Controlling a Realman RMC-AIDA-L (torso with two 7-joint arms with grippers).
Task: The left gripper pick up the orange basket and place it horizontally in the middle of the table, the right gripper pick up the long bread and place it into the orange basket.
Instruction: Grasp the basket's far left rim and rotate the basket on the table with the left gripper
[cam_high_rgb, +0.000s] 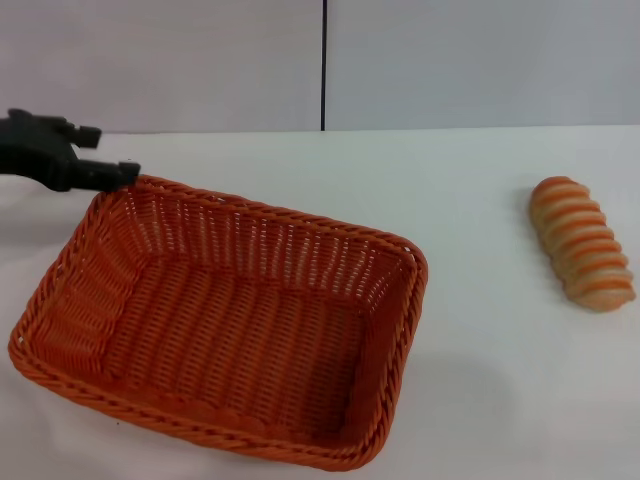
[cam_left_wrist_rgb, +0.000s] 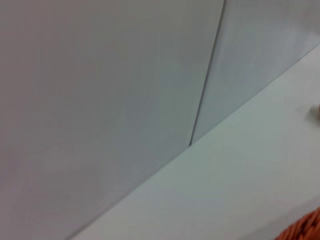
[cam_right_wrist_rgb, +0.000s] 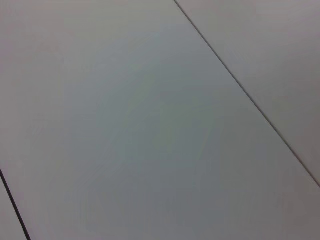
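The orange basket (cam_high_rgb: 230, 330) rests on the white table (cam_high_rgb: 480, 380), left of centre, lying at a slant with its open side up and nothing inside. My left gripper (cam_high_rgb: 117, 153) hovers at the basket's far left corner, fingers spread, the lower fingertip (cam_high_rgb: 128, 174) right at the braided rim. A sliver of the basket rim (cam_left_wrist_rgb: 306, 228) shows in the left wrist view. The long bread (cam_high_rgb: 582, 242), striped tan and cream, lies on the table at the far right, well apart from the basket. My right gripper is out of view.
A grey wall with a dark vertical seam (cam_high_rgb: 323, 65) backs the table's far edge. Bare tabletop lies between the basket and the bread. The right wrist view shows only grey panels.
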